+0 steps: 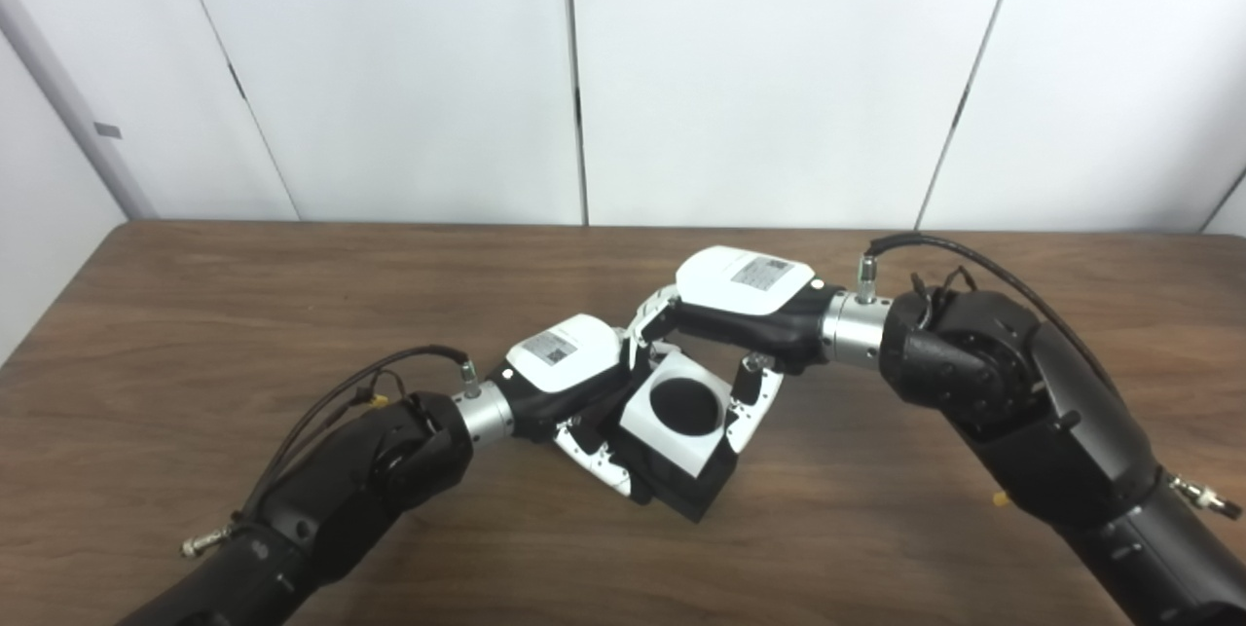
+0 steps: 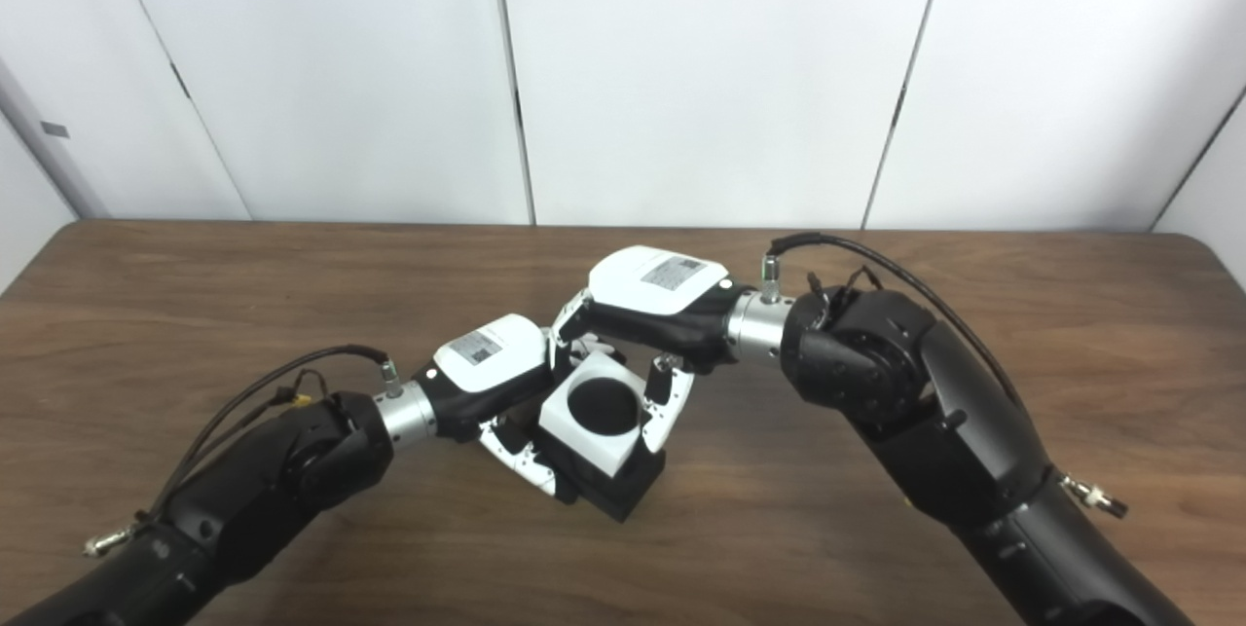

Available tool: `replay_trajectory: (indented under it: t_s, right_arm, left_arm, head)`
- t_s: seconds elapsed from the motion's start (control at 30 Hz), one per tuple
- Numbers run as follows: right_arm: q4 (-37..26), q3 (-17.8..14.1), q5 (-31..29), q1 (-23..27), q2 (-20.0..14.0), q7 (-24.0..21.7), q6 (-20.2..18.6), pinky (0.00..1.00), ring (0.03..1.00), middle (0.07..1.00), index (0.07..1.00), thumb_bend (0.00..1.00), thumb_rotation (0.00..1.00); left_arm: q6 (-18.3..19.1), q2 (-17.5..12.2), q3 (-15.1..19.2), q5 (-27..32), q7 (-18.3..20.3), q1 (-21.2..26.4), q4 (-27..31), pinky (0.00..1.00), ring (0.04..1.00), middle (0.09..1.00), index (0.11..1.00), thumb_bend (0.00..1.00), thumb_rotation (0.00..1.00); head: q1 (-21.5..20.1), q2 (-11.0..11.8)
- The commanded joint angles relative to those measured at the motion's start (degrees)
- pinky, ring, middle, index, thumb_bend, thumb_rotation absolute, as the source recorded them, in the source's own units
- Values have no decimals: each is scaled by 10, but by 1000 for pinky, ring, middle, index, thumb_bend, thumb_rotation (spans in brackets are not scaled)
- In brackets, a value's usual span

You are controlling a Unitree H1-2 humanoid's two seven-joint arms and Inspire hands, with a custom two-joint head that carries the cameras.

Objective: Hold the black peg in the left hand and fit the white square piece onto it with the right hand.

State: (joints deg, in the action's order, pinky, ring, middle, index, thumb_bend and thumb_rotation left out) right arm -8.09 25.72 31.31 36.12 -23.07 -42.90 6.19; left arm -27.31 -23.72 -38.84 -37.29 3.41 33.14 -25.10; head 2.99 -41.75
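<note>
- The left hand [image 1: 569, 383] holds the black peg [image 1: 681, 485] by its square base, near the middle of the brown table [image 1: 243, 314].
- The right hand [image 1: 725, 314] grips the white square piece [image 1: 679, 417] (round hole facing up) sitting on the peg.

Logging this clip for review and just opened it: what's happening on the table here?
A two-armed humanoid is assembling two parts over a brown wooden table. Its left hand grips the black square-based peg. Its right hand holds the white square piece with a round hole, which is still at the peg's top end, not yet down on the base, the black peg end filling the hole. Both hands are closed on their parts.
</note>
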Motion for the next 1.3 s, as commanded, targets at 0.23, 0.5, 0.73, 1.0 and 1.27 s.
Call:
replay_trajectory:
  t_s: [0.23, 0.5, 0.73, 1.0, 1.27]
  right_arm:
    - [-27, 7, -4, 22, -18, -53, -42, 748, 832, 837, 750, 922, 413]
    - [-26, 7, -3, 21, -24, -55, -42, 747, 835, 847, 754, 929, 372]
    - [-27, 5, -3, 20, -25, -57, -48, 748, 843, 854, 757, 926, 351]
    - [-29, -30, 1, 18, -31, -17, -42, 679, 812, 830, 741, 795, 205]
    - [-29, -134, -46, -31, -20, 67, -63, 569, 748, 829, 757, 672, 171]
  left_arm:
    - [21, 6, -25, -48, 57, -18, -14, 837, 892, 884, 492, 521, 76]
    - [24, 5, -25, -50, 59, -17, -11, 845, 889, 881, 493, 521, 77]
    - [19, 5, -24, -53, 50, -18, -12, 828, 883, 874, 492, 521, 76]
    - [26, 2, -23, -54, 56, -17, -9, 852, 894, 879, 493, 521, 77]
    - [33, -1, -21, -53, 67, -17, -3, 866, 896, 884, 493, 521, 78]
  head:
    - [0, -3]
    - [0, -2]
    - [-1, -3]
    - [-6, 0]
    - [-5, 2]
